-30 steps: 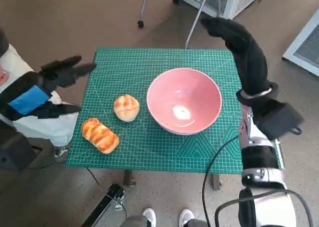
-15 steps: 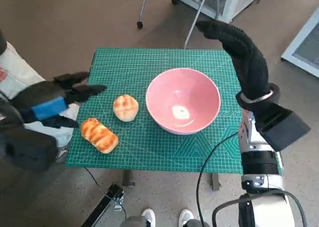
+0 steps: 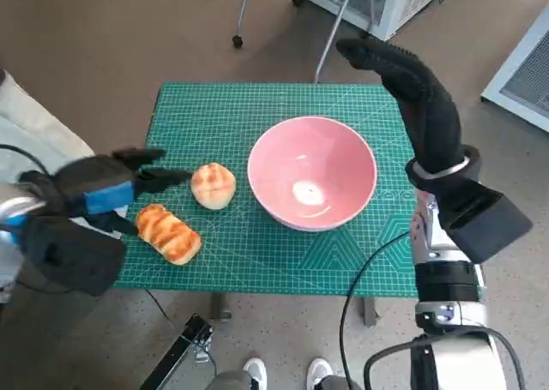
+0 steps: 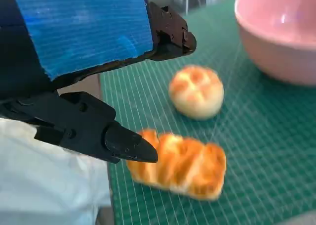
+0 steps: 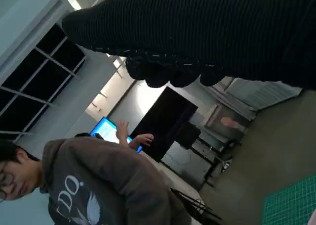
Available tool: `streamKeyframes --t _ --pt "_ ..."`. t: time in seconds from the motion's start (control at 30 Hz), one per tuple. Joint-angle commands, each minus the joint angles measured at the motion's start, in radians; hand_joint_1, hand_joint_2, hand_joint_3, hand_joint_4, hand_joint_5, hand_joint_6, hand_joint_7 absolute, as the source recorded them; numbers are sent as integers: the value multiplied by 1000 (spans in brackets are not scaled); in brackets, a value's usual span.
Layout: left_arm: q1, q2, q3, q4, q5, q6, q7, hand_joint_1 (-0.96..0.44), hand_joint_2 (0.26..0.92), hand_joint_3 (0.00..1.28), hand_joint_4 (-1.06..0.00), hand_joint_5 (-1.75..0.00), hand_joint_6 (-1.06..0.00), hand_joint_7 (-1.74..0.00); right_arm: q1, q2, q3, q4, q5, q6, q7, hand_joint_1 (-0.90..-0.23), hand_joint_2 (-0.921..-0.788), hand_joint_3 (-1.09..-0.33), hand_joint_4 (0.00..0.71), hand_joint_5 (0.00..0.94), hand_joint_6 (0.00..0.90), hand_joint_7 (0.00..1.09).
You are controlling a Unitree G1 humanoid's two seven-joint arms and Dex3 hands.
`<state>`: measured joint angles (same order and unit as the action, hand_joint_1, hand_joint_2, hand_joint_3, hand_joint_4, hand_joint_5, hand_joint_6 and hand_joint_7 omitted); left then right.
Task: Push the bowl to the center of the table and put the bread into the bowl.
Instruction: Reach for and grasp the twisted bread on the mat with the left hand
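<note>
Now the left hand [image 3: 103,189] has come in from the far left edge of the head view and lowered toward the worktop [image 3: 257,107], so that its fingertips [image 3: 176,177] reach almost to the round bun [image 3: 212,185] at centre left. That reads as the start of a reach for bread, with the bowl-pushing step apparently done: the pink bowl [image 3: 311,172] sits about mid-frame, roughly central on the green mat, as it did a second ago. The plaited loaf [image 3: 170,232] lies lower left, just below the hand. In the left wrist view the black fingers [image 4: 128,147] are spread apart around nothing, one over the loaf [image 4: 180,163] and the other above the bun [image 4: 196,91]. The right hand [image 3: 403,73] stays raised at upper right, beyond the bowl's far rim, fingers extended and empty, touching nothing.
</note>
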<state>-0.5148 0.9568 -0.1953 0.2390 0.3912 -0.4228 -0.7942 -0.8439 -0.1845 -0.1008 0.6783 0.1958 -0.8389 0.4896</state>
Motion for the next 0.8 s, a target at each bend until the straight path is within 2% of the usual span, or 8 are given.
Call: streamKeyframes --t 0.03,0.47,0.7,0.8 --pt "-22 -16 -37 13 32 9 -22 -113 778 1 -243 -45 -336 -41 30 -1 3 -8 15 9 16 -590 -921 -832 219 8 -1 667" --pt "-40 -51 -121 66 101 61 -87 -156 777 8 -264 -21 -374 -49 49 -6 -2 -35 22 33 15 -579 -921 -830 219 9 -1 661" --pt "-45 -84 -152 102 108 100 -115 -117 785 7 -268 -15 -397 -55 65 -6 -2 -59 21 51 7 -580 -921 -827 219 9 -1 655" --pt "-46 -112 -168 142 113 98 -104 -94 803 13 -303 -28 -425 -68 73 -5 -3 -72 19 59 1 -584 -921 -825 219 9 -1 650"
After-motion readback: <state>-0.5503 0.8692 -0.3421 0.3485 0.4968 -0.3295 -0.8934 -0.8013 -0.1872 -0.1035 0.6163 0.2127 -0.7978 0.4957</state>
